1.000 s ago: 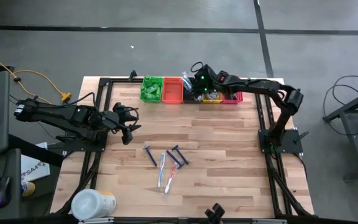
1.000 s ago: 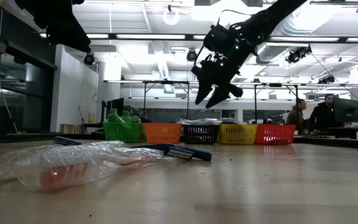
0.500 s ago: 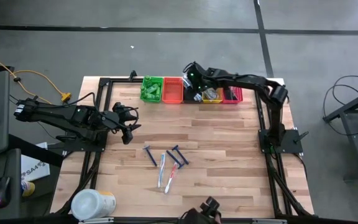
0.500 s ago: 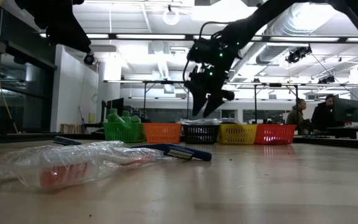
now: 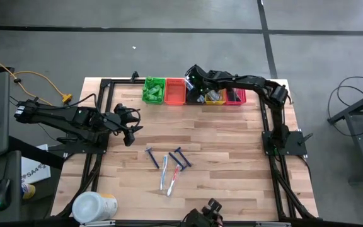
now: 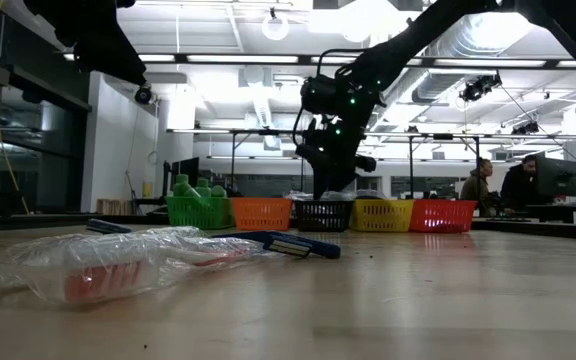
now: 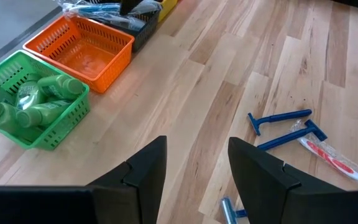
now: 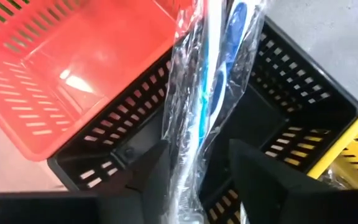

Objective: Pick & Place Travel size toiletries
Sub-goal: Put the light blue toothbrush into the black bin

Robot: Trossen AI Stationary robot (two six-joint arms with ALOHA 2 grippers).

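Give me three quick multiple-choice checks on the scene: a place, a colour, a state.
1. Where is the right end effector?
A. Over the green bin
B. Over the black bin
C. Above the razors

2. What colour is the bin holding the mini bottles?
A. Green
B. Yellow
C. Red

3. What state is the left end effector in?
A. Shut on a razor
B. Shut on a bottle
C. Open and empty

Answers:
1 B: the right end effector looks straight into the black bin.
2 A: the mini bottles lie in the green bin.
3 C: the left end effector shows only bare table between its fingers.
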